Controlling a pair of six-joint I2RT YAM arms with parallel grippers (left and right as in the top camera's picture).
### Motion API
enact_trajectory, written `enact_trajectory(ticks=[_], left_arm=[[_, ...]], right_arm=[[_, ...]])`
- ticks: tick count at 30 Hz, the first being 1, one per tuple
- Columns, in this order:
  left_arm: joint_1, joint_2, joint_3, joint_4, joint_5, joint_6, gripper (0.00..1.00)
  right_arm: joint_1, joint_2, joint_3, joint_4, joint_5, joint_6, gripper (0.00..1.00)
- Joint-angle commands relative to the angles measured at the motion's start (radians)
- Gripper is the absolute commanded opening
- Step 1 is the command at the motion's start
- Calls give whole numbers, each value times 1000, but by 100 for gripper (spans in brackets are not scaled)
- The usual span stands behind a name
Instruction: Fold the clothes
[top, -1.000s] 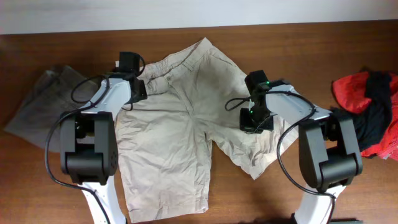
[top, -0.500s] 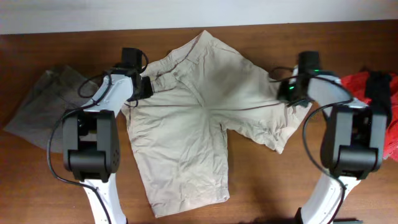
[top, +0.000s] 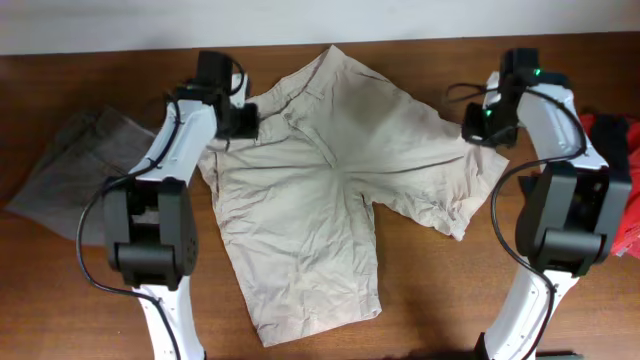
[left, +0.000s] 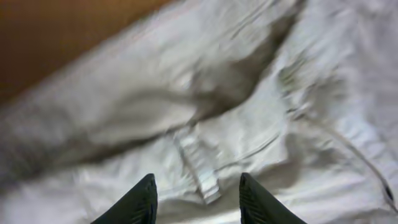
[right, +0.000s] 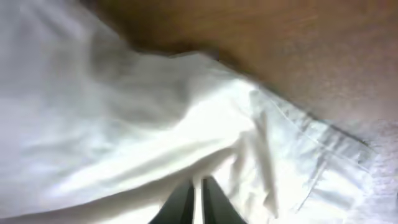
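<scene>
A brown wooden table (top: 430, 300) carries the beige shorts (top: 310, 200), spread flat at its middle (one leg toward the near edge, the other toward the right). The left gripper (left: 198, 198) hangs over the waistband (top: 280, 100), fingers apart. The right gripper (right: 197, 200) sits at the right-hand leg's edge, fingers almost together; whether they pinch cloth I cannot tell.

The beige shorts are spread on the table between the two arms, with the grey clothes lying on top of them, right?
Not quite. The grey clothes lie apart from the beige shorts, on the bare table beyond the left arm, as the overhead view shows. The rest is right.
</scene>
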Motion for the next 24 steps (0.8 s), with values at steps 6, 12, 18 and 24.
enact_trajectory(ticks=[6,12,18,24], left_arm=[[7,3,29,3,-148,157,39],[32,-5,31,-23,-148,161,39],[37,-95,31,-161,-147,179,28],[43,-224,31,-301,-155,185,25]], right_arm=[[128,-71,27,-218,-215,-76,20],[368,-71,11,-256,-115,-136,21],[604,-87,11,-266,40,-111,21],[838,-204,10,-288,267,6,20]])
